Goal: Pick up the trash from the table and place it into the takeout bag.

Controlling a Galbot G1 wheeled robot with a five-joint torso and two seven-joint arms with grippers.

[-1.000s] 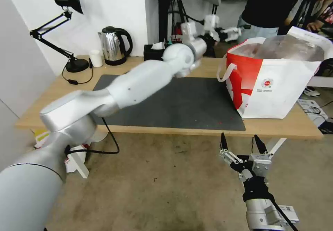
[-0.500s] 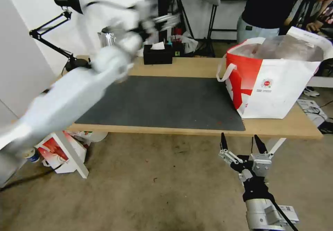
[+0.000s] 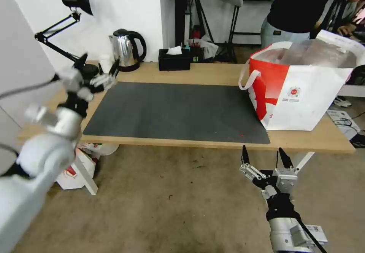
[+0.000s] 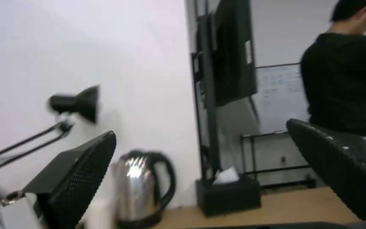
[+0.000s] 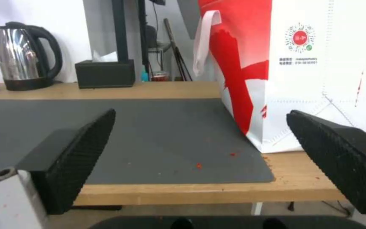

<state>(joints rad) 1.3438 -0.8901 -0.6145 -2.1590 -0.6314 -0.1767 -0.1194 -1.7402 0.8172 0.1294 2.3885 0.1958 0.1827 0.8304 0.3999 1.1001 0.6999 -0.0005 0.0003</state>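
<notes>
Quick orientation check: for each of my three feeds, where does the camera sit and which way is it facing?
Head view: up on the robot's head, looking down at the long light-wood table; left pincer open over its left end, right pincer open below the front edge.
Left wrist view: on the left arm, facing the white wall, between its black fingers.
Right wrist view: low at table height, facing the boxy red-and-white takeout bag.
All three show the steel electric kettle and black tissue box.

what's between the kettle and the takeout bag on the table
In the head view, a black tissue box sits between kettle and takeout bag, near the table's back edge.
</notes>
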